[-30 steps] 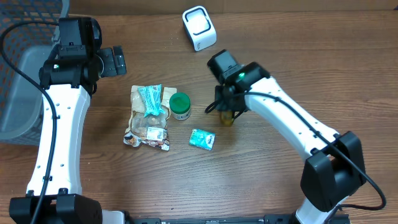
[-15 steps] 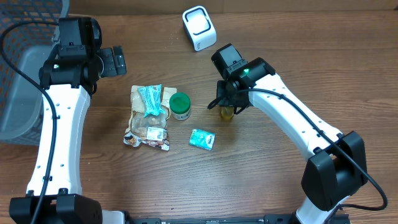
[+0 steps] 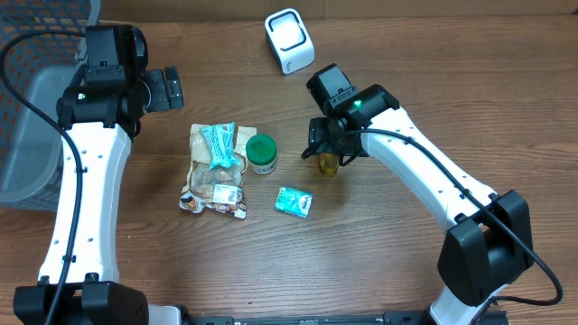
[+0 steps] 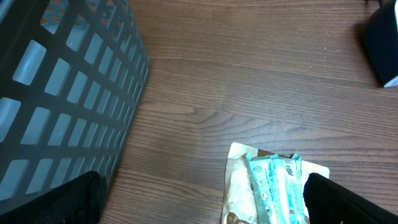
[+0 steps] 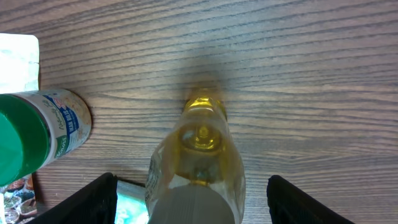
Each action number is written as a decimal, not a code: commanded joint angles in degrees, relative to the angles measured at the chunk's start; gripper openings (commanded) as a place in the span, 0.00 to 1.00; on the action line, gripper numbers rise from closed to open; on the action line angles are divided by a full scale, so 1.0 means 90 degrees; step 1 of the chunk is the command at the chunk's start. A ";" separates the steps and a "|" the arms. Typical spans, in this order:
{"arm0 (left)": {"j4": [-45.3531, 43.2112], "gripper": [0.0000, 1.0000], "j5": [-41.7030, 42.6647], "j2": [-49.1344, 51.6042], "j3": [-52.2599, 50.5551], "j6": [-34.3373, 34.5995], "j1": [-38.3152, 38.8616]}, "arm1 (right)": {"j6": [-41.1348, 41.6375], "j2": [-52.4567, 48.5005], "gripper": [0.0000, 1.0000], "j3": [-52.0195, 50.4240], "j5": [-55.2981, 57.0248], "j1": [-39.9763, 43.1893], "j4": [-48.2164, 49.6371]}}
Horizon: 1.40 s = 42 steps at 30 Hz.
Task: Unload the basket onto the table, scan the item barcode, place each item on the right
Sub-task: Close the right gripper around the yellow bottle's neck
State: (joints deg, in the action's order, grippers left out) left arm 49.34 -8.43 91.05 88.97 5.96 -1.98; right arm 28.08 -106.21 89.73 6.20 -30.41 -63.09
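A small clear bottle of yellow liquid (image 3: 330, 164) stands upright on the wooden table, seen from above its grey cap in the right wrist view (image 5: 196, 162). My right gripper (image 3: 330, 152) is open astride it, with a gap showing on each side between bottle and fingers (image 5: 84, 199). The white barcode scanner (image 3: 289, 41) sits at the back of the table. Far to the left, my left gripper (image 3: 167, 88) hangs open and empty above the table (image 4: 202, 205).
A green-lidded jar (image 3: 262, 153) stands just left of the bottle. A teal packet (image 3: 293, 201) lies in front of it. A snack bag with a teal wrapper on top (image 3: 217, 171) lies further left. A grey basket (image 3: 27, 135) sits at the left edge.
The right arm shifted the bottle slightly back and right, then its jaws spread and let go of it. The left arm has not moved.
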 commanded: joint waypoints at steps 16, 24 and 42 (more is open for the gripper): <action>-0.0007 1.00 -0.0063 0.0002 0.0044 -0.0046 0.0015 | -0.0301 0.0070 0.55 -0.0430 0.0189 0.0007 0.0600; -0.0007 1.00 -0.0063 0.0002 0.0044 -0.0046 0.0012 | -0.0321 0.0070 0.64 -0.0430 0.0214 0.0039 0.0816; -0.0007 0.99 -0.0063 0.0002 0.0044 -0.0046 0.0015 | -0.0323 0.0160 0.27 -0.0296 0.0017 0.0299 0.0563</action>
State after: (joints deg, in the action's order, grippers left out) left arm 49.34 -8.43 91.05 88.97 5.96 -1.98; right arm 25.17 -106.17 86.24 7.33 -29.56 -57.54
